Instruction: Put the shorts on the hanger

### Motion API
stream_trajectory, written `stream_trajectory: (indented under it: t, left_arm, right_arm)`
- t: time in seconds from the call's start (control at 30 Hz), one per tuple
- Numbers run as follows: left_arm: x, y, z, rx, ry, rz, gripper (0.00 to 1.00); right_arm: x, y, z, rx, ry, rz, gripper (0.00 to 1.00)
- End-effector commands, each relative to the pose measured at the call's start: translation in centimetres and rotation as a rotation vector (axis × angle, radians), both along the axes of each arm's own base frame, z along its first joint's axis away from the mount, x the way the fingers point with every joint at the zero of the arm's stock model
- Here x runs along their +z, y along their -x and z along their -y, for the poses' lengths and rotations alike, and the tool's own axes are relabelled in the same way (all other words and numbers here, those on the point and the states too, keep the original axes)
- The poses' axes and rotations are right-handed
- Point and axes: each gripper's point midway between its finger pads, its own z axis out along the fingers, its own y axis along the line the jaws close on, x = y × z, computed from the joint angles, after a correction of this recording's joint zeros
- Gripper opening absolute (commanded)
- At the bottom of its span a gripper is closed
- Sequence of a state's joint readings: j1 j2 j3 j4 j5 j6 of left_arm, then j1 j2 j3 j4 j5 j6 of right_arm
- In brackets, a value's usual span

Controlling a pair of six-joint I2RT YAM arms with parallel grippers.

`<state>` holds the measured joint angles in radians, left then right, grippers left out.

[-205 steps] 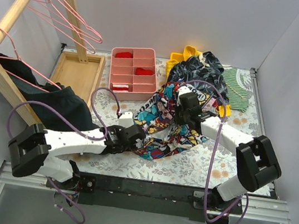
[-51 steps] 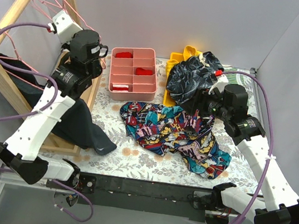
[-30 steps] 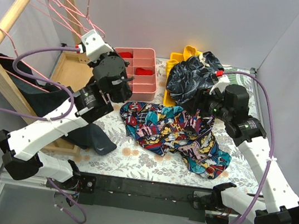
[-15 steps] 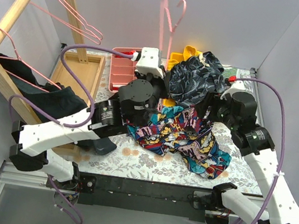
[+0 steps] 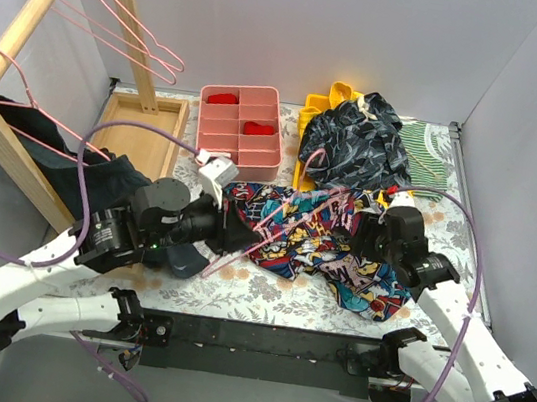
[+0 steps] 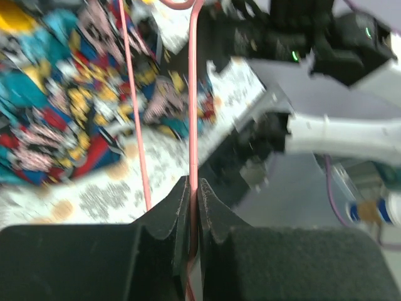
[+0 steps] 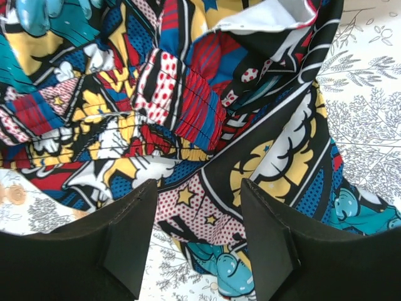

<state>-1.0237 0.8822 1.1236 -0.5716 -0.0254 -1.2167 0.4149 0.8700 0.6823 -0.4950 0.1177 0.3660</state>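
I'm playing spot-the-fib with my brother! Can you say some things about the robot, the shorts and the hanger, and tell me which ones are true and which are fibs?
1. The left gripper is pinching the wire of the hanger. True.
2. The right gripper is squeezing the shorts. False: its fingers are open above the shorts, with nothing between them.
3. The shorts are hanging from the wooden rail. False: they lie spread on the flowery table.
4. Other pink hangers hang on the wooden rail. True.
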Motion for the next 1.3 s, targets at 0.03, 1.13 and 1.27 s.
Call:
stream_trajectory:
  t: [0.03, 1.13, 1.27]
  left_arm:
    - [-3.8, 6.4, -0.8, -0.219, 0.023, -0.225, 0.00]
    - [-6.2, 1.7, 2.4, -0.156, 0.058, -0.002, 0.00]
    - [-5.4, 1.9, 1.9, -0.155, 0.066, 0.025, 0.00]
  right_arm:
    - [-0.6, -2.0, -1.0, -0.002, -0.036, 0.070, 0.61]
    - [4.0, -5.1, -1.6, -0.037, 0.153, 0.058, 0.01]
    - [3.8, -5.2, -0.5, -0.068, 0.211, 0.054, 0.01]
